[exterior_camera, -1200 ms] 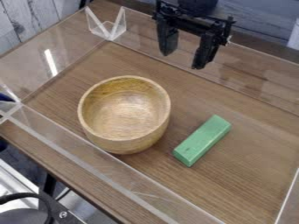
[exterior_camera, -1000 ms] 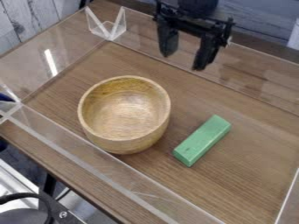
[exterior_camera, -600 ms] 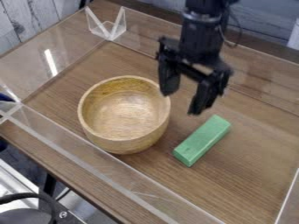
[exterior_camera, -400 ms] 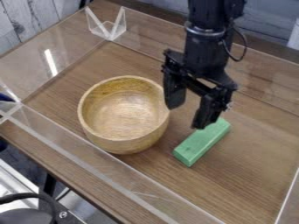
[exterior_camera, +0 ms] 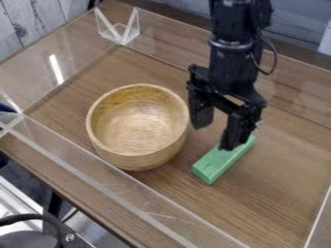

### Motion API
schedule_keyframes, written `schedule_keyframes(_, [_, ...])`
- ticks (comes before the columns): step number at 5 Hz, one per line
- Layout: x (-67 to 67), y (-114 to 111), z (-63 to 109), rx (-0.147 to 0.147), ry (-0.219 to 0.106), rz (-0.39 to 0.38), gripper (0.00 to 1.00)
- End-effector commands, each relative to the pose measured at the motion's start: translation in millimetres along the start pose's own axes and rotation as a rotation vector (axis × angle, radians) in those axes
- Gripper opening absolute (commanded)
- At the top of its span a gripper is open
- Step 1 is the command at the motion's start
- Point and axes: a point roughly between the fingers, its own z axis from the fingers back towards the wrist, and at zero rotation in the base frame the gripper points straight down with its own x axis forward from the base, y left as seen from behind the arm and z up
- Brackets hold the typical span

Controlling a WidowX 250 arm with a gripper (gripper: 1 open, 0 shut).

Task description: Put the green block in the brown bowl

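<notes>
Gripper [exterior_camera: 220, 127] dropped from far rim, jaws spread wide, empty, straddling far end of green block [exterior_camera: 223, 160]; brown bowl [exterior_camera: 137, 124] beside. Grasp imminent.

Block [exterior_camera: 220, 162] right of bowl [exterior_camera: 137, 124], on table [exterior_camera: 278, 199].

The green block [exterior_camera: 220, 163] is a small bright green bar with flat matte faces, lying flat just right of the bowl [exterior_camera: 137, 125] and apart from it, its long axis running diagonally; its far end is hidden. The bowl is round, light-brown wood with visible grain and thick walls, upright and empty.
</notes>
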Motion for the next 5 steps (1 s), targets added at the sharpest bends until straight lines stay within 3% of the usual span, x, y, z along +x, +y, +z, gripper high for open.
schedule_keyframes(1, [10.1,-6,-10.1,-0.002,-0.021,-0.023,1.00])
schedule_keyframes(2, [12.2,-8,-25.2,-0.008,-0.028,-0.066,1.00])
schedule_keyframes(3, [15.8,-9,-31.9,-0.010,-0.071,-0.104,1.00])
schedule_keyframes(5, [14.8,-3,-25.0,0.089,-0.195,0.079,1.00])
